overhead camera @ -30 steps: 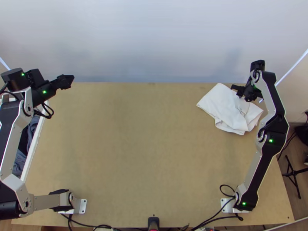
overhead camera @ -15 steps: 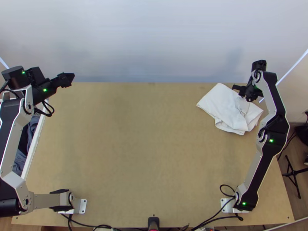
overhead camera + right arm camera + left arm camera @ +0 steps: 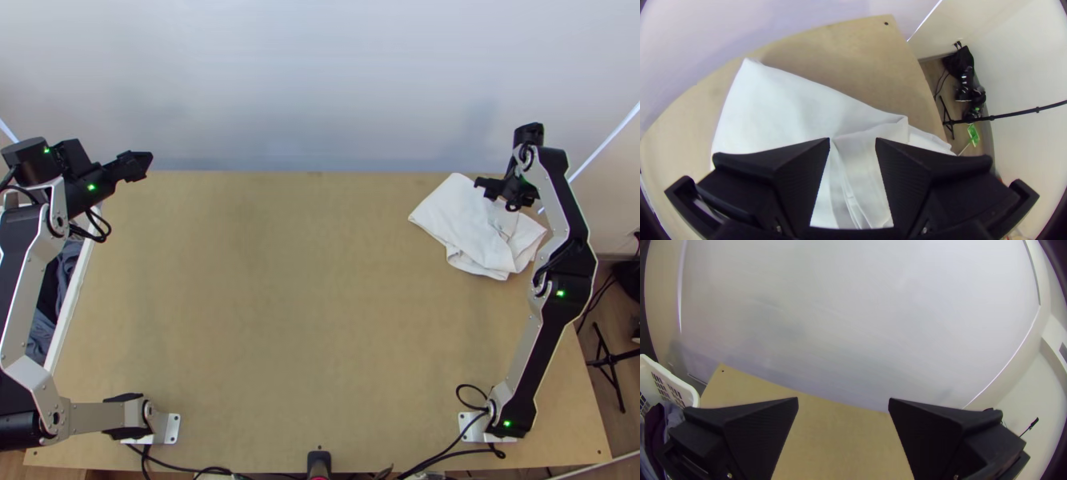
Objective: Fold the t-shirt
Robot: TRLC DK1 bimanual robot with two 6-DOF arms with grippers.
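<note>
And there lay the white cloth t-shirt (image 3: 456, 216), loosely folded in creased layers, toward the far right corner of the light wooden worktop (image 3: 296, 312)! The right tool (image 3: 506, 194) hung above that same part of the worktop, over the shirt, its black fingers parted and gripping nothing. Across at the worktop's far left corner, the left tool (image 3: 142, 165) stood wider open, nothing in its grasp! Beside the worktop's left edge, a white plastic basket (image 3: 680, 384) held dark and grey-blue cloth (image 3: 673, 415).
</note>
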